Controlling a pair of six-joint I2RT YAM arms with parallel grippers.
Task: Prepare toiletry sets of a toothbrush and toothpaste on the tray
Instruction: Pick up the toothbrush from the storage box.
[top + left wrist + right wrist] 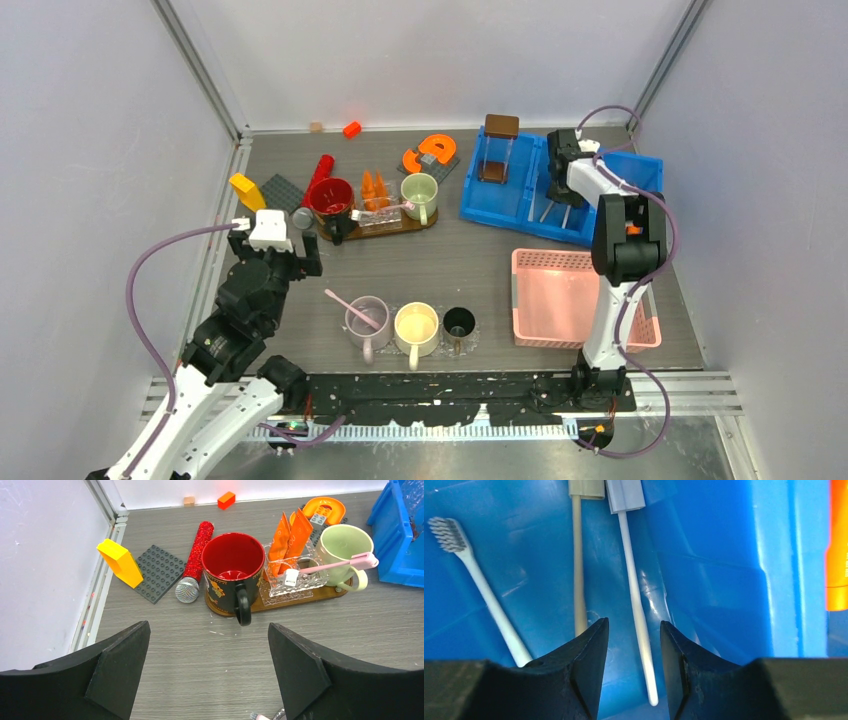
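An oval wooden tray (pixel 425 222) (pixel 327 593) holds a red-lined mug (pixel 233 565), a clear holder with orange toothpaste tubes (pixel 373 188) (pixel 291 534) and a green mug (pixel 342 545). A pink toothbrush (pixel 332 564) lies across the holder and the green mug. Another pink toothbrush (pixel 345 300) rests on the pink mug (pixel 367 322) at the front. My right gripper (pixel 558 172) (pixel 634 630) is down in the blue bin (pixel 520 205), open, with its jaws either side of a white toothbrush (pixel 633 580). Two more toothbrushes (pixel 484 590) lie beside it. My left gripper (pixel 280 250) (pixel 207 630) is open and empty, short of the tray.
A yellow mug (pixel 417 326) and a black cup (pixel 459 322) stand by the pink mug. A pink basket (pixel 540 262) sits front right. A red glitter microphone (pixel 196 555), a yellow block (pixel 120 562), a grey baseplate (pixel 159 571) and an orange C-block (pixel 432 150) lie around the tray.
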